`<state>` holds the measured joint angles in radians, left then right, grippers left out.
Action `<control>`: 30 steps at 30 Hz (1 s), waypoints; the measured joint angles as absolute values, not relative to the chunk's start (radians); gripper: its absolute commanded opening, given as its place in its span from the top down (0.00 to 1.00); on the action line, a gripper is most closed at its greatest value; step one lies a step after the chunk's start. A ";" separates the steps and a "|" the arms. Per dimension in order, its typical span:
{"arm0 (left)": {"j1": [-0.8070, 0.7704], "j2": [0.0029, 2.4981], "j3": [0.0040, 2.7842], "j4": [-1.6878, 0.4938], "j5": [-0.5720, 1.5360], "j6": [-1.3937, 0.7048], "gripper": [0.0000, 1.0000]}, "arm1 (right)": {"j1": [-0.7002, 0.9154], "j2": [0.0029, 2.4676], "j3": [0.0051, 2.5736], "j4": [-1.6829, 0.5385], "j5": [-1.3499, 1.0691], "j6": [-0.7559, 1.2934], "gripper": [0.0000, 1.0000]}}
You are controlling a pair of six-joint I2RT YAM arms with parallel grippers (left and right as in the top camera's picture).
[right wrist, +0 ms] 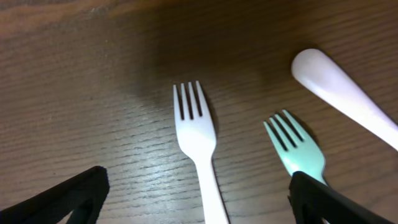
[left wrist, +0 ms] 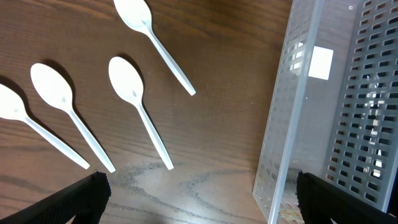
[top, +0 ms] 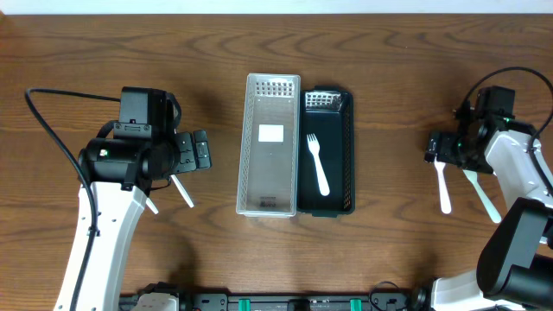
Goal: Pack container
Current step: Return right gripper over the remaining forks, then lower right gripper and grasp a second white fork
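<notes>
Nearest the right wrist camera, the right tool (right wrist: 198,190) hangs low over the surface (top: 397,52) with its two dark fingers (right wrist: 62,199) spread wide and nothing between them. A white fork (right wrist: 198,140) lies flat between them, tines pointing away. The step in hand looks like picking up this fork. To do it well, the tool should come straight down astride the narrow neck, just below the tines, and close squarely so the thin plastic does not skid or twist. A pale green fork (right wrist: 298,152) lies just beside it on the right, so the far finger needs to land in the gap between the two. Beyond them rests a rounded white piece (right wrist: 348,93) (whether spoon or handle I cannot tell).

Farther off, the black tray (top: 348,147) at the middle already holds one fork (top: 318,166), and it seems the likely place for this one. The clear tray (top: 251,147) touching it is empty. On the far side, the left tool (left wrist: 202,186) hovers, fingers apart and empty, above four spoons (left wrist: 134,87) near the clear tray.
</notes>
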<state>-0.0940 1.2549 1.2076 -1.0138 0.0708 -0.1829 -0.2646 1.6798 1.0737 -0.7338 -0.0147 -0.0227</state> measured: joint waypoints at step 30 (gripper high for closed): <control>-0.094 1.255 1.208 -1.014 0.071 -0.183 0.02 | -0.232 1.843 1.071 -0.660 -0.031 -0.052 0.38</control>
<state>-0.0940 1.2549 1.2076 -1.0142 0.0708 -0.1829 -0.2317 1.8427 1.0710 -0.6598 -0.0307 -0.0517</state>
